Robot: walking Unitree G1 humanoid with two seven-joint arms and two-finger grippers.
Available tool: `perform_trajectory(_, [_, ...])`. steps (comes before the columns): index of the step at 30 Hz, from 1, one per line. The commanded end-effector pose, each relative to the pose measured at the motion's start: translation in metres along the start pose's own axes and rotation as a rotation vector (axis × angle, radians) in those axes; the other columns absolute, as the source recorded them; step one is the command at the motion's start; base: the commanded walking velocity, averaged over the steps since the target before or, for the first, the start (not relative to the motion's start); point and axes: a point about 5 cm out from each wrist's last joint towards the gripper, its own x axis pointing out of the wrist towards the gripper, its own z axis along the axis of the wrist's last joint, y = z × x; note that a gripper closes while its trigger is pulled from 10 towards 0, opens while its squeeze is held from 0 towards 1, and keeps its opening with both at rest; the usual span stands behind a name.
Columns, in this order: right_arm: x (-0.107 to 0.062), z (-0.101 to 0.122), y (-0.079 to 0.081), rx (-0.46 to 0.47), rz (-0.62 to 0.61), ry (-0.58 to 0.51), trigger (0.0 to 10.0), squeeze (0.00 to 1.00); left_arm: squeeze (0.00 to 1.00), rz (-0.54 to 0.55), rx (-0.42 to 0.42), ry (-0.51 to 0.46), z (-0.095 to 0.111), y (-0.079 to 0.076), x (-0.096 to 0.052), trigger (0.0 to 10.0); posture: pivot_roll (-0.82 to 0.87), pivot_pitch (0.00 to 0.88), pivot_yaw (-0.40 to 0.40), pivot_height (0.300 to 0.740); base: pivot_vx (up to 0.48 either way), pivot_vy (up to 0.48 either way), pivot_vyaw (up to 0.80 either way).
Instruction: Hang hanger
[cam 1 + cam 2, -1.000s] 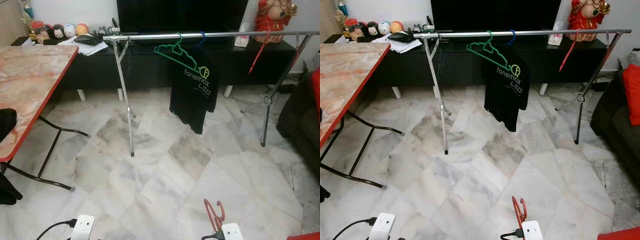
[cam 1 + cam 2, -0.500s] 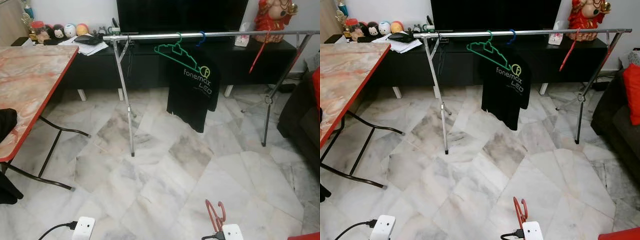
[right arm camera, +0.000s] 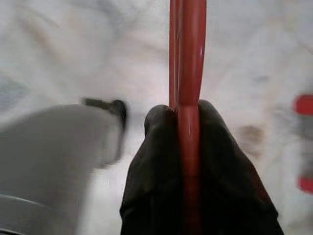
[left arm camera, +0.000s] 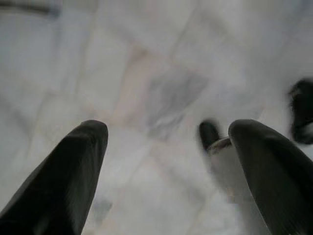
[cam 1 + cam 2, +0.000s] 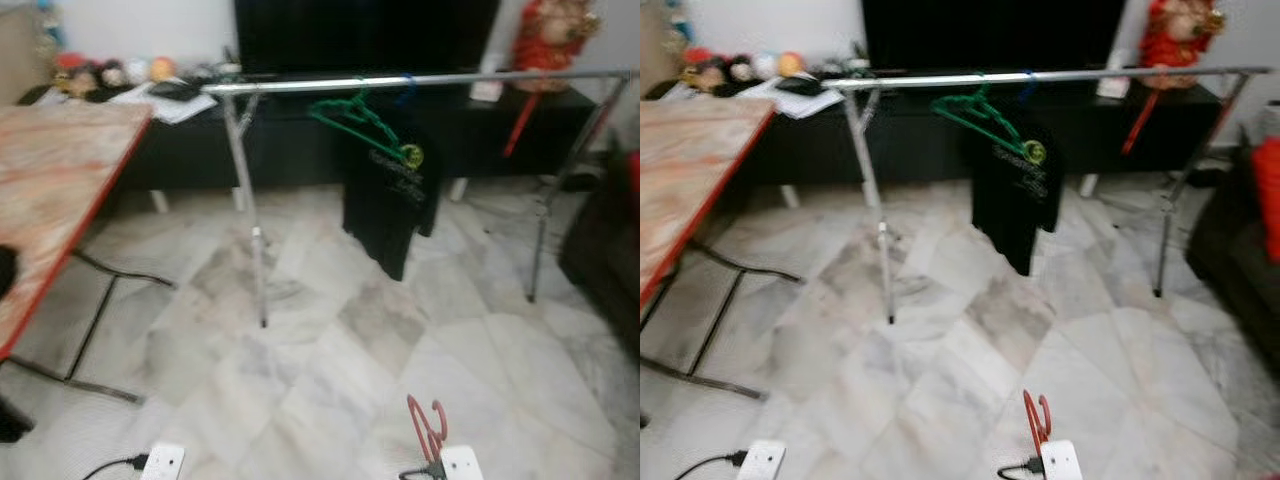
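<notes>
Right claw [image 3: 188,115] clamped on thin red plastic hanger [image 3: 187,58], left claw [image 4: 166,142] spread and empty; long silver metal rail [image 5: 420,80] far ahead, so risk of slipping or misjudged hook through blur.

Both head eyes are looking forward and down across the marble floor [image 5: 330,350] at the clothes rail [image 5: 420,80], pretty far off and blurry. They're sharing basically the same scene, desk [image 5: 50,200] on the left included. The left wrist cam is staring down at floor tiles from close up. The right wrist cam is sitting super close on a red hanger [image 3: 188,73].
</notes>
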Motion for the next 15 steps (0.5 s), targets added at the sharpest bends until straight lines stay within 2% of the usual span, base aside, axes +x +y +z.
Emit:
perform_trajectory(1, [0.0014, 0.0079, 0.0046, 0.007, 0.006, -0.023, 10.0, 0.00, 0.00, 0.030, -0.001, 0.026, -0.0084, 0.0117, -0.0024, 10.0, -0.10, 0.000, -0.007, 0.740, 0.330, 0.000, 0.00])
perform_trajectory(15, [0.0016, 0.0094, 0.0040, -0.003, 0.001, -0.028, 10.0, 0.00, 0.00, 0.034, -0.011, 0.024, -0.0069, 0.0101, -0.0018, 10.0, -0.10, 0.000, -0.011, 0.740, 0.329, 0.000, 0.00])
